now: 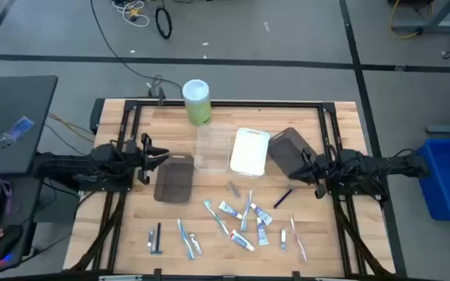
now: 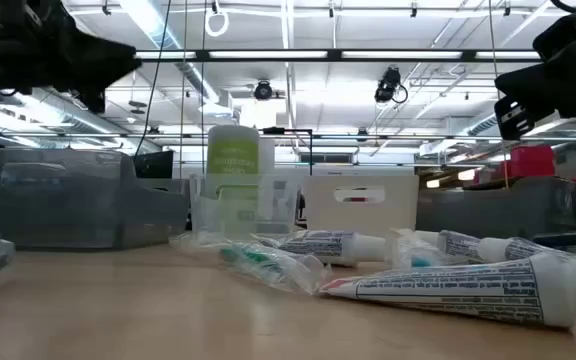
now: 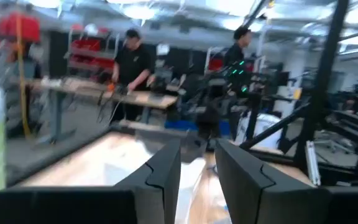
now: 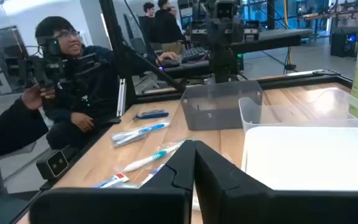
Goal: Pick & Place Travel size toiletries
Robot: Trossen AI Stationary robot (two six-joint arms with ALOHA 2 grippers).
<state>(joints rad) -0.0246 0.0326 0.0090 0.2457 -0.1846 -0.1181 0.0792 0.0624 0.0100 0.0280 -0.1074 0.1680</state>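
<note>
The left pincer (image 1: 148, 153) hovers with fingers slightly apart, empty; the right pincer (image 1: 307, 168) hovers shut, empty. Four trays (image 1: 173, 178) sit mid-bench (image 1: 342, 117). About a dozen toiletries (image 1: 237, 216) lie scattered along the near edge.

Toiletries (image 1: 241, 222) before trays (image 1: 250, 151)

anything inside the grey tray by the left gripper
The grey tray looks empty from above: only its dark floor shows. The left gripper hangs beside its far corner, open, covering none of the inside. The toiletries lie on the table.
</note>
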